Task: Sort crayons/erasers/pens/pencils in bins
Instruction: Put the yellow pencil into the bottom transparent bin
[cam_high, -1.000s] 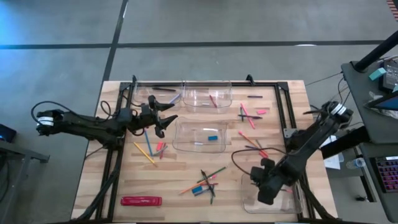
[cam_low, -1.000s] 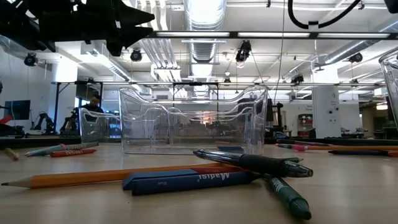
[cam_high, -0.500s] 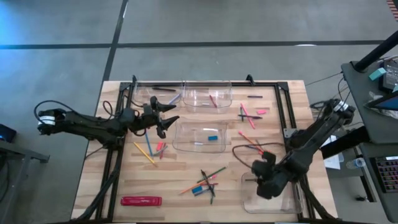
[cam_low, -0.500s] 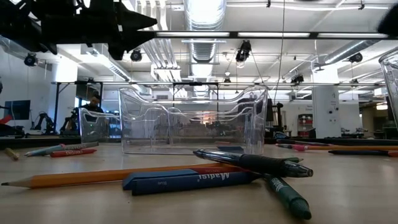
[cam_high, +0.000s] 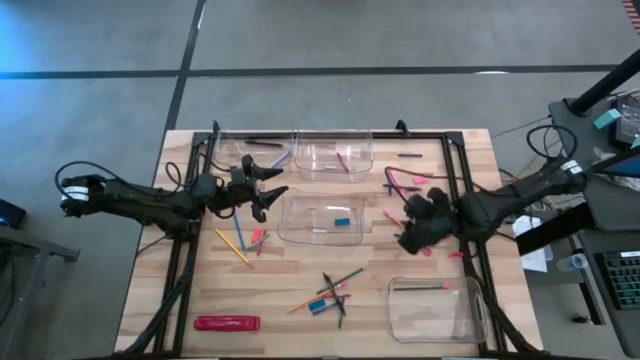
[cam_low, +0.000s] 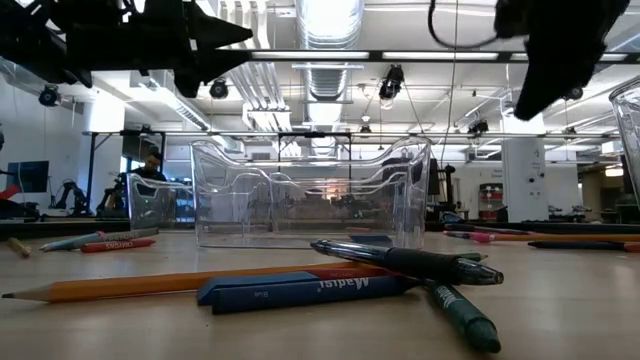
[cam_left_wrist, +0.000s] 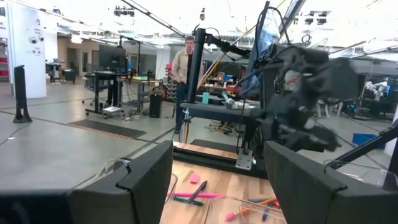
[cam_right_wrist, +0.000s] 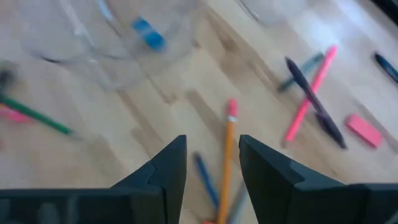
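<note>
From above I see four bins on the desk (cam_high: 200, 290): one bin (cam_high: 333, 152) at the far edge, a second (cam_high: 322, 219) in the middle just before it, a third (cam_high: 436, 309) at the near right corner, and a fourth (cam_high: 243, 155) at the far left, partly under my left gripper (cam_high: 270, 193). An eraser (cam_high: 341, 220) lies in the middle bin, and a pencil (cam_high: 423, 287) lies in the near-right bin. My right gripper (cam_high: 408, 223) hangs over the desk between the middle bin and the desk's right side, above scattered pens and pencils. A flat pack (cam_high: 227, 323) lies at the near left. A crossed cluster of pens and pencils (cam_high: 333, 292) sits before the middle bin.
</note>
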